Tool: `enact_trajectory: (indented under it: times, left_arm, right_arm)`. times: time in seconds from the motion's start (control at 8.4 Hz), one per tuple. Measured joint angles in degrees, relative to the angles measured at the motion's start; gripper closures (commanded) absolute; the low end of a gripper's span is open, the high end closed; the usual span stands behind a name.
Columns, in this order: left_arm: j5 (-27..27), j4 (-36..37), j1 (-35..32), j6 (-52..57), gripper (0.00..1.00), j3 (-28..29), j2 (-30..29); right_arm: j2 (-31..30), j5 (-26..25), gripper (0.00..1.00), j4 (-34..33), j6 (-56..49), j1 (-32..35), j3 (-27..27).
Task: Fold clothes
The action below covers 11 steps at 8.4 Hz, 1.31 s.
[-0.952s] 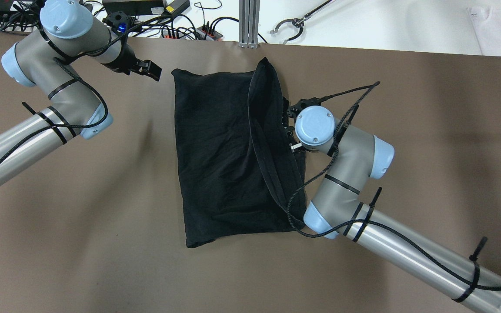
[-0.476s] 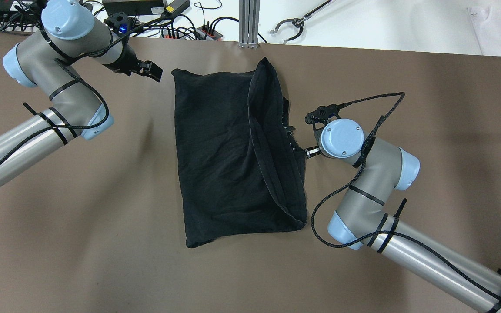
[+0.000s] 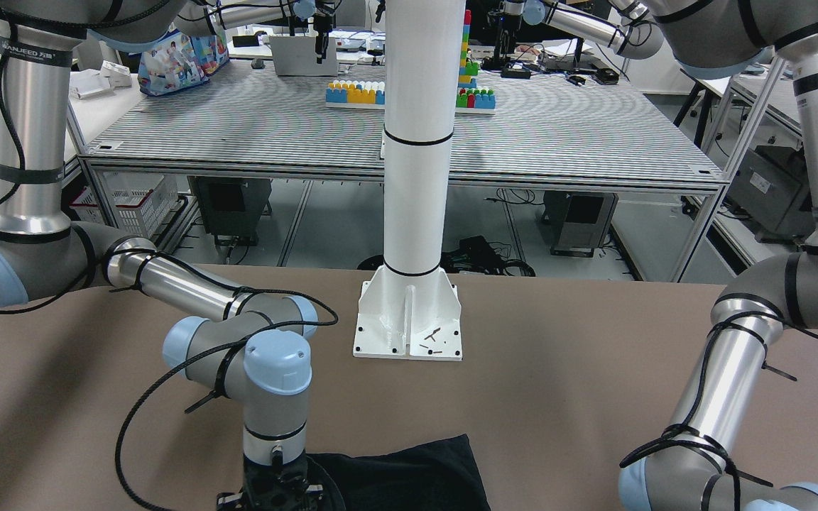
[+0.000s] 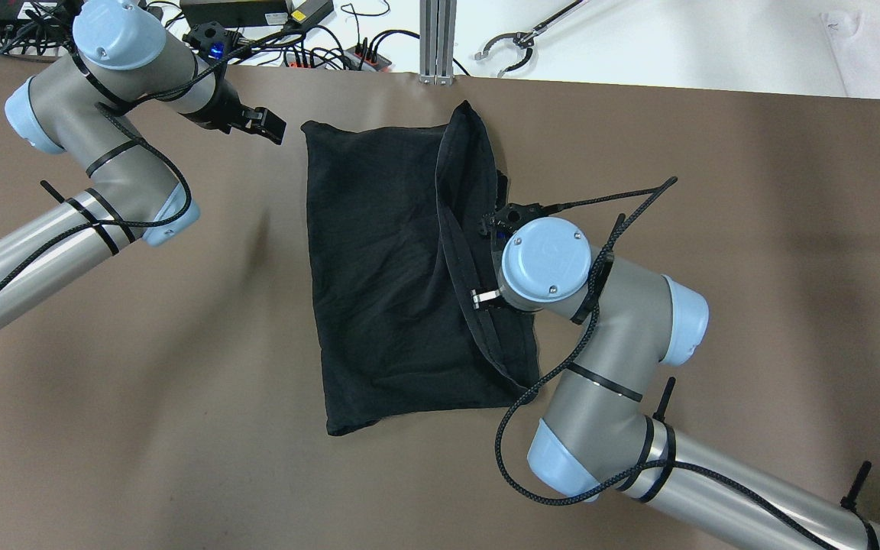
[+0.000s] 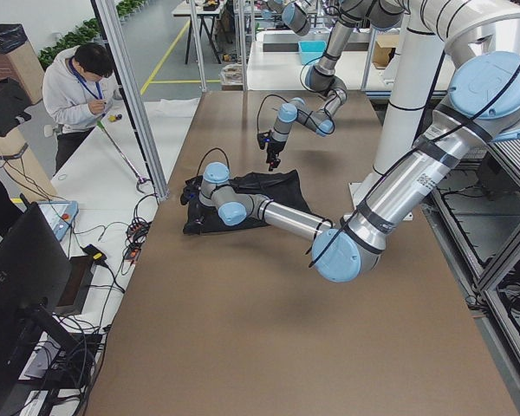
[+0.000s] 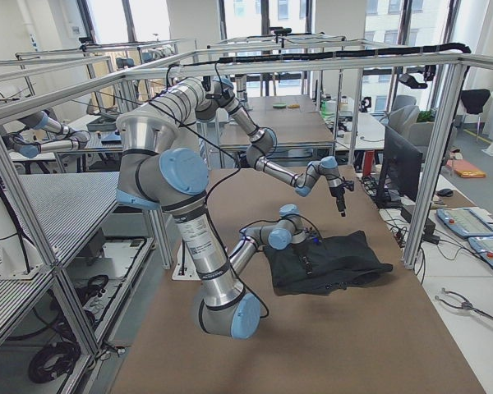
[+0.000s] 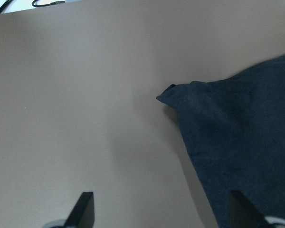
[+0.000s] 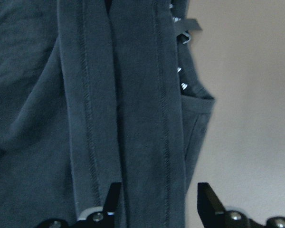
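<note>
- Where they lie on the brown bench (image 4: 142, 344), the clothes (image 4: 386, 267) form one dark, roughly rectangular piece. It is spread flat, with the portion on the robot's right folded over onto the rest.
- A hemmed band (image 8: 137, 95) with visible stitching runs along that folded portion, from the far edge of the clothes toward their near right corner.
- The right tool (image 8: 156, 202) hangs over the right part of the clothes, pointing down. Its two fingers are spread, and the hemmed band shows in the gap between them. Whether the fingertips touch the fabric cannot be told.
- The left tool (image 7: 161, 211) is off the clothes, just beside their far left corner (image 7: 164, 96), over bare bench. Its fingers are spread wide and grip nothing.
- The white pillar (image 3: 412, 177) stands on its base plate (image 3: 409, 333) on the robot's side of the clothes, apart from them.
- Beyond the far edge of the clothes, past the bench's edge, cables (image 4: 310, 46) lie on a white surface.
</note>
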Motion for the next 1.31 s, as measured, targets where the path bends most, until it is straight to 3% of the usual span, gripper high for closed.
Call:
enact_trajectory:
  times: [0.24,0.48,0.71,0.95,1.19,1.31]
  left_arm:
    - [-0.06,-0.06,0.0,-0.08,0.0,-0.06,0.05]
    - [-0.08,-0.08,0.0,-0.11,0.0,-0.09,0.08]
    - [-0.08,-0.08,0.01,-0.16,0.0,-0.1,0.11]
    - [-0.08,-0.12,0.08,-0.26,0.0,-0.16,0.4]
    - [-0.09,-0.16,0.21,-0.29,0.0,-0.18,0.5]
    - [-0.08,-0.17,0.24,-0.29,0.0,-0.18,0.52]
  right_arm:
    - [0.47,-1.95,0.45,-0.32,4.22,-4.64,0.32]
    - [0.5,-3.88,0.65,-0.51,5.26,-7.42,0.34]
    - [0.27,-4.94,0.75,-0.57,4.48,-8.62,-0.05]
    - [0.12,-5.45,0.8,-0.52,1.23,-8.27,-0.27]
    - [0.0,-5.53,0.8,-0.5,-0.11,-7.66,-0.32]
    - [-0.04,-5.55,0.76,-0.46,-0.29,-7.51,-0.32]
